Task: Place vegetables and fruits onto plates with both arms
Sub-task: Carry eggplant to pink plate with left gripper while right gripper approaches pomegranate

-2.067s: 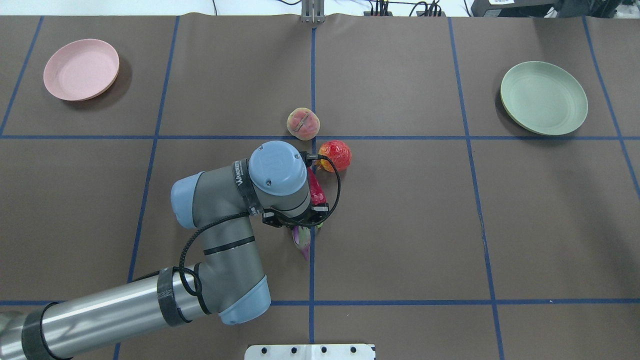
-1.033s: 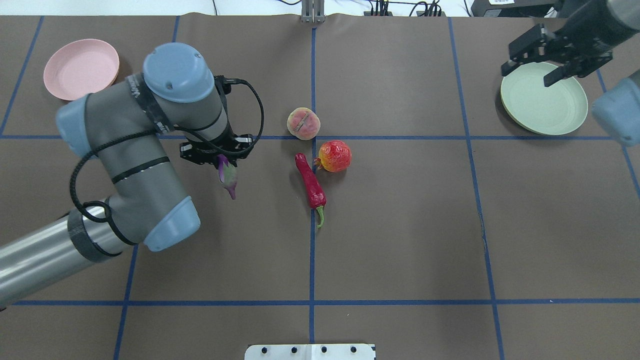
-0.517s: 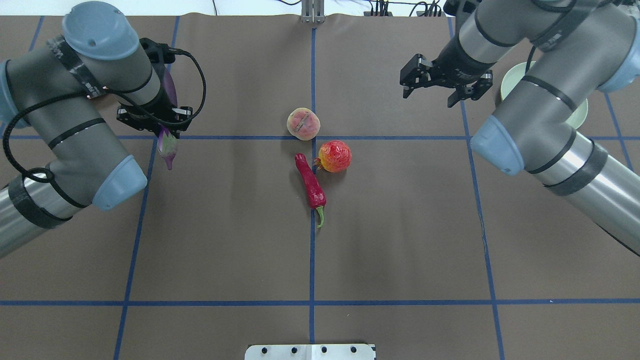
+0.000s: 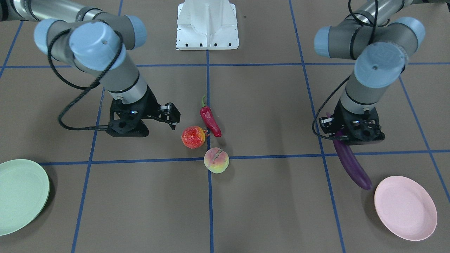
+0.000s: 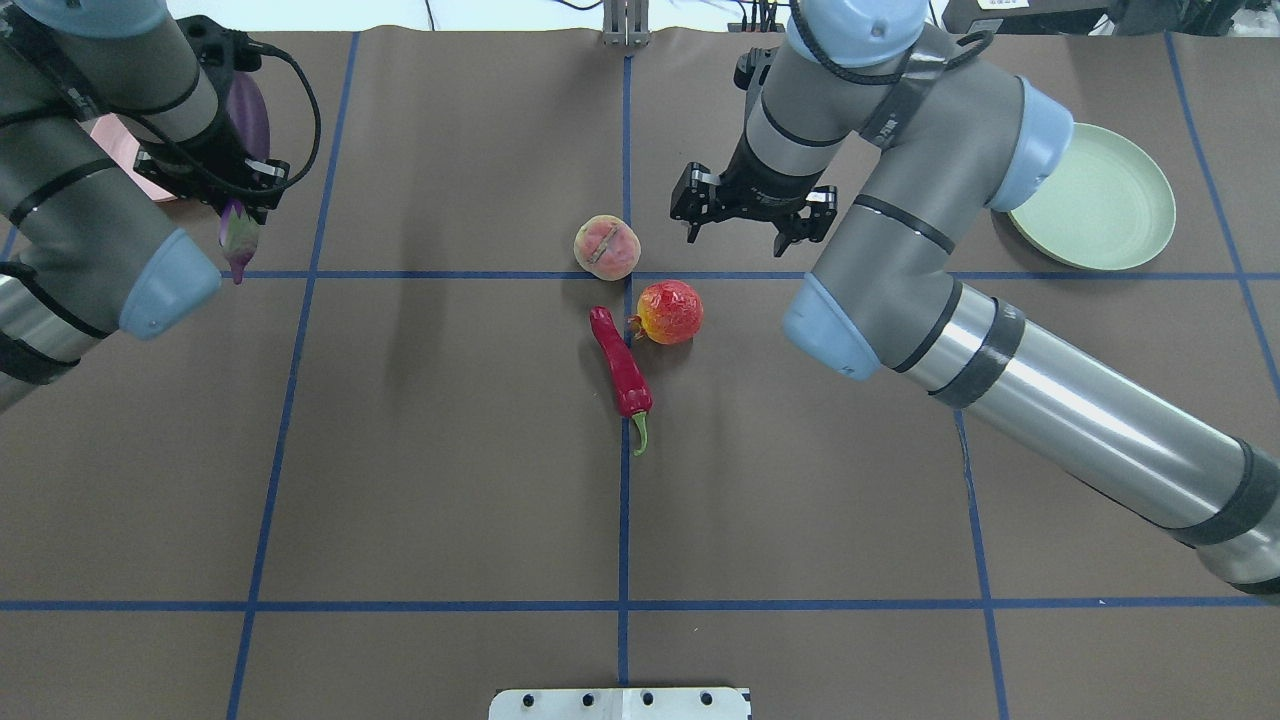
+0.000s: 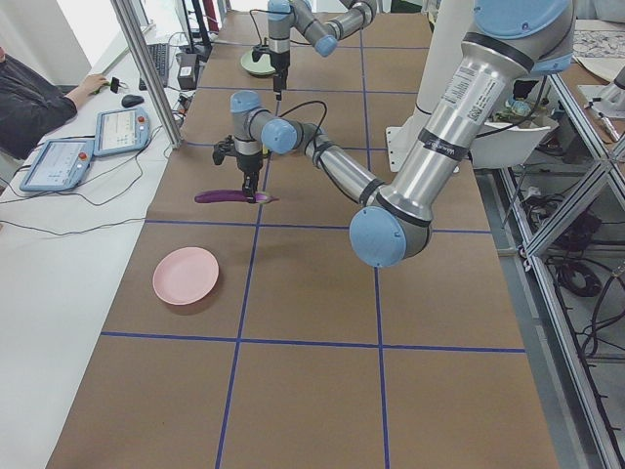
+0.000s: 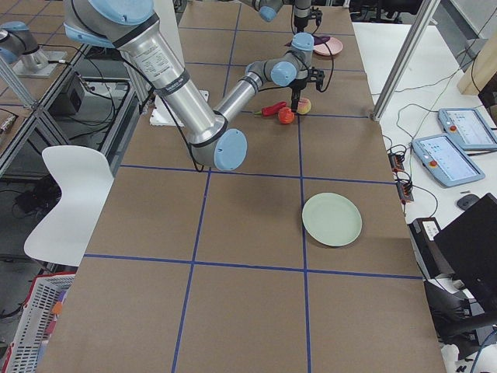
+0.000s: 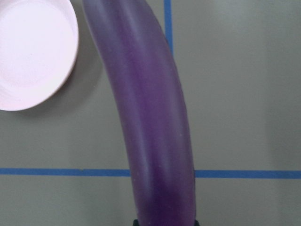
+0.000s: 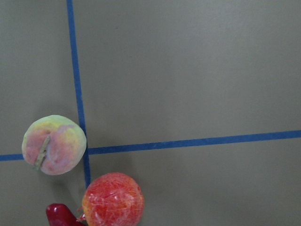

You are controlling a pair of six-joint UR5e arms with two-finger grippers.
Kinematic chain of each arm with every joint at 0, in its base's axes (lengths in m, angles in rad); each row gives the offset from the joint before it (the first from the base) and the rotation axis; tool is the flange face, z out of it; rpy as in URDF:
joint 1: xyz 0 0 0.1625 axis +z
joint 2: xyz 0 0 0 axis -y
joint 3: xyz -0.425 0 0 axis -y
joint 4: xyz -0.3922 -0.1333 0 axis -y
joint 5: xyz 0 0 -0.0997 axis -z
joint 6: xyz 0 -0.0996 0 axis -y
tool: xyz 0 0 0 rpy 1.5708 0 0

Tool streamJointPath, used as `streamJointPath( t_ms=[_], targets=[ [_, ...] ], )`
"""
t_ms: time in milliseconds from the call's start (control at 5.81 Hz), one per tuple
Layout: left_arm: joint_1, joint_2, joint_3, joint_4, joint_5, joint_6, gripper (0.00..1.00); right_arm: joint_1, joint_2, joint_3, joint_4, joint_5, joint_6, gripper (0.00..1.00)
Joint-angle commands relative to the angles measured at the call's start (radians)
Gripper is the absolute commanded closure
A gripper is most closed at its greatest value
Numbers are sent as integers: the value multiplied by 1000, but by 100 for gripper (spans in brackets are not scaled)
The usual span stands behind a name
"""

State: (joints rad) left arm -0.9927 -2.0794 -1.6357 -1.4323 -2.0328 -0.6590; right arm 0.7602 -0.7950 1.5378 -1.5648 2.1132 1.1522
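My left gripper (image 4: 349,137) is shut on the cap end of the long purple eggplant (image 4: 351,165), which hangs just short of the pink plate (image 4: 404,207). The left wrist view shows the eggplant (image 8: 150,117) above the table, with the pink plate (image 8: 33,56) beside its tip. My right gripper (image 5: 752,212) is open and holds nothing, hovering just right of the peach (image 5: 606,247) and behind the red-orange fruit (image 5: 670,311). The red chili (image 5: 620,365) lies at the table's centre. The mint green plate (image 5: 1095,200) sits at the far right with nothing on it.
Blue tape lines (image 5: 625,520) divide the brown table into squares. The white robot base (image 4: 207,24) stands at the near middle edge. In the exterior left view a person's arm (image 6: 39,93) rests at a desk with tablets beyond the table.
My left arm lifted the eggplant from the centre and carried it left and forward to the pink plate. My right arm swung in from over the green plate toward the fruits, still open.
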Motion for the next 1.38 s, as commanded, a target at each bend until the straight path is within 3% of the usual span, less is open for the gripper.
streamJointPath(
  t_ms=[0, 172, 517, 1206],
  targets=[
    [-30, 1, 42, -14, -4, 50, 100, -45, 25, -51, 2, -16, 0, 0],
    [-40, 2, 57, -19, -4, 71, 100, -50, 29, -71, 15, -27, -5, 0],
    [-63, 1, 74, -19, -4, 96, 100, -96, 36, -169, 182, -132, 48, 0],
    [-69, 1, 74, -19, -4, 108, 100, -120, 79, -255, 235, -151, 64, 0]
  ],
)
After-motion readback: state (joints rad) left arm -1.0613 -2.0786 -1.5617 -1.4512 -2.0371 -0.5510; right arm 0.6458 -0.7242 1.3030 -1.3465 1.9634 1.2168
